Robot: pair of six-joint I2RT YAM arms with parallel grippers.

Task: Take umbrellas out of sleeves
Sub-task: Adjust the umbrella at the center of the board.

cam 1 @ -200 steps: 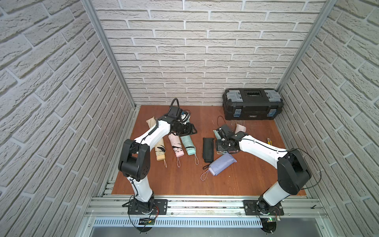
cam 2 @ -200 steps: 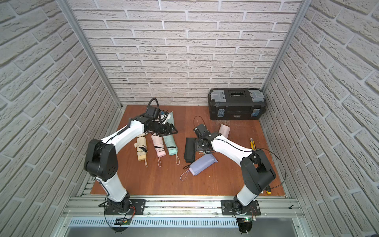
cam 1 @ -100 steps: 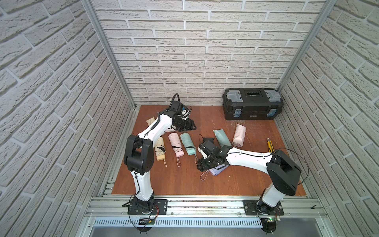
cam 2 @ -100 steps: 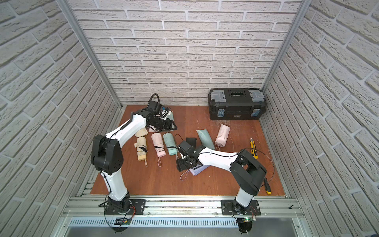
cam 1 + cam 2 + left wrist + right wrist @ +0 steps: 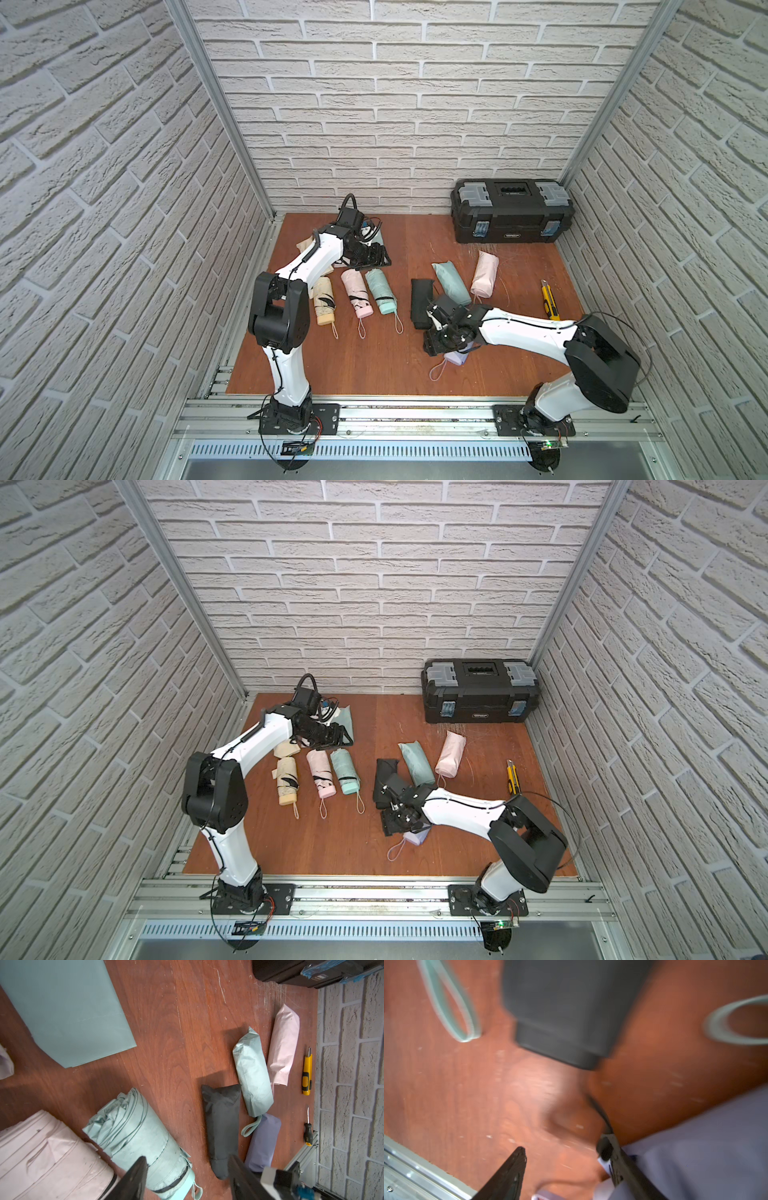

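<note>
Three bare umbrellas, beige (image 5: 323,300), pink (image 5: 355,293) and mint (image 5: 380,291), lie in a row at the left. Still in sleeves are a black one (image 5: 420,301), a mint one (image 5: 451,282), a pink one (image 5: 485,274) and a lilac one (image 5: 455,356). My left gripper (image 5: 187,1160) hangs open and empty above the bare mint umbrella (image 5: 141,1136), near a flat mint sleeve (image 5: 66,1009). My right gripper (image 5: 562,1148) is open low over the floor. One finger lies against the lilac sleeve (image 5: 695,1147), just short of the black one's end (image 5: 566,1012).
A black toolbox (image 5: 513,216) stands at the back right. A yellow utility knife (image 5: 548,299) lies by the right wall, with a screwdriver (image 5: 307,1134) nearer the front rail. A limp beige sleeve (image 5: 286,749) lies under my left arm. The aluminium rail (image 5: 395,409) borders the front.
My right arm has swung from the back middle toward the front and now covers most of the lilac umbrella. The mint and pink sleeved umbrellas show again. My left arm has barely moved.
</note>
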